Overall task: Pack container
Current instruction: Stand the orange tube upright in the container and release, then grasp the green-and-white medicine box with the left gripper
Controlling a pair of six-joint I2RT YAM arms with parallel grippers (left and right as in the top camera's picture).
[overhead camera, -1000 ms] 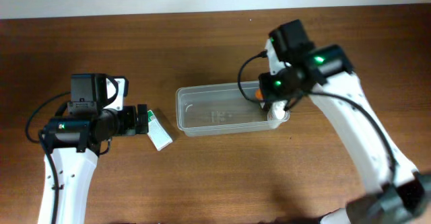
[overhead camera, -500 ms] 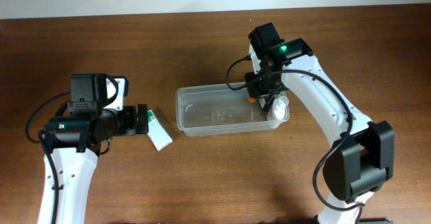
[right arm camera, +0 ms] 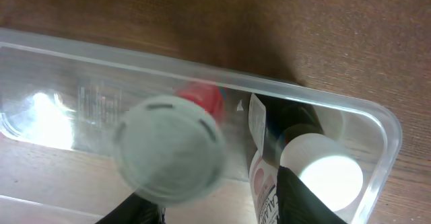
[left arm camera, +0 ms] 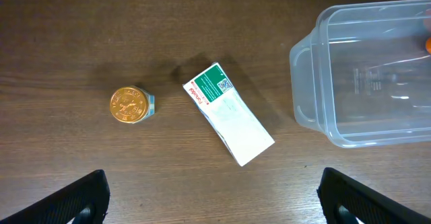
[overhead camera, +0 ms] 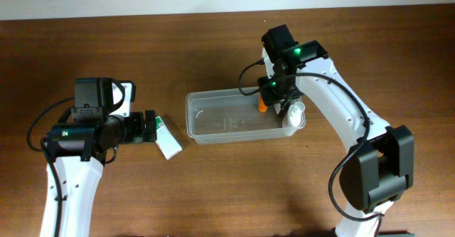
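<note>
A: Where did the container sit?

B: Middle of the table, long side across, between the two arms. The right gripper hung over its right end, pointing down into it. That was probably so whatever it carried would land inside the walls.

A: Jaws?

B: Part open. A blurred grey round cap sat by the fingers with an orange-red piece beyond it. The gripper was releasing what it held. A white-capped bottle already lay in that same end.

A: And the left gripper?

B: Jaws wide apart, nothing between them. It hovered above a white-and-green box and a gold-lidded jar. Both lay on the wood left of the container, outside it. Judged as staged for the next pick, the box being nearer the container.
</note>
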